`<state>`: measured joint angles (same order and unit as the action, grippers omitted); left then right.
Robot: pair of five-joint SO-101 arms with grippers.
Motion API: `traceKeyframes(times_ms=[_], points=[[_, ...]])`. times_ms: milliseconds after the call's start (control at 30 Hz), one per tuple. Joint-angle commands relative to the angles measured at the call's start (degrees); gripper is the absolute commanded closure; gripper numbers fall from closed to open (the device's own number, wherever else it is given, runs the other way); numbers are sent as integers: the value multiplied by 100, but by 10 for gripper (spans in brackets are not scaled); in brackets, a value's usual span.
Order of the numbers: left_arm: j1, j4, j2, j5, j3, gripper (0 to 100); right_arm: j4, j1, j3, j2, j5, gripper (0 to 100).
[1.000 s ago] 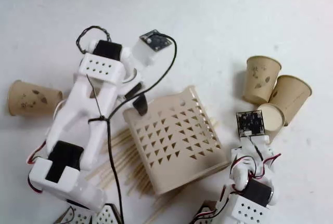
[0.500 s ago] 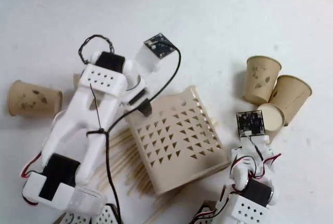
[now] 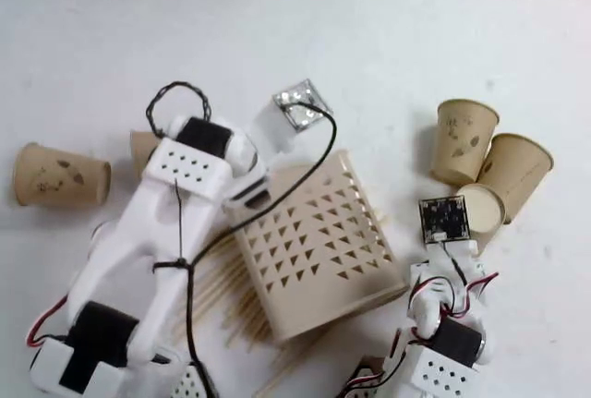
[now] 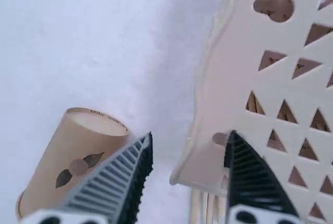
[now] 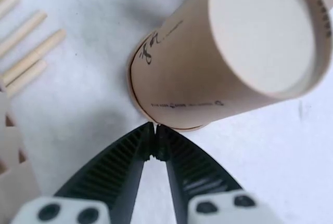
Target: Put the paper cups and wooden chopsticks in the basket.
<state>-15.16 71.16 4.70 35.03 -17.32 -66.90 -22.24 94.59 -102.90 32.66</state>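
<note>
The cream perforated basket [image 3: 319,236] lies overturned mid-table, on top of several wooden chopsticks [image 3: 217,292]. My left gripper [image 4: 190,141] is open at the basket's [image 4: 270,73] far-left corner, with the corner's rim between its fingers. A paper cup [image 4: 67,164] lies on its side just outside one finger. In the high view that gripper [image 3: 251,197] sits at the basket's left edge. My right gripper [image 5: 155,129] is shut, its tips right at the rim of an upside-down cup [image 5: 223,63]. Chopstick ends [image 5: 26,52] lie nearby.
One cup [image 3: 60,174] lies at the far left and another cup [image 3: 141,149] peeks from behind the left arm. Two cups [image 3: 464,139] [image 3: 514,172] rest at the right, with a third cup [image 3: 485,206] by the right arm's camera. The table's far half is bare.
The left arm has swung toward the near side and to the right along the basket's left corner, uncovering a cup behind it. The right arm has not moved.
</note>
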Motion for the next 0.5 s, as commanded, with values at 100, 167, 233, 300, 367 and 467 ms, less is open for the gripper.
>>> traceKeyframes(times_ms=[100,167,233,300,367,467], points=[[-215,26,171,642,-1354,775,119,66,-44,-40,-26,981],[-215,26,127,633,-1354,825,119,66,-44,-40,-26,981],[-215,149,127,633,-1160,889,119,66,-44,-40,-26,981],[-215,607,119,633,-765,886,119,66,-44,-40,-26,981],[-215,1213,119,633,-105,880,119,66,-44,-40,-26,981],[-119,1943,119,624,1108,879,119,66,-44,-40,-26,981]])
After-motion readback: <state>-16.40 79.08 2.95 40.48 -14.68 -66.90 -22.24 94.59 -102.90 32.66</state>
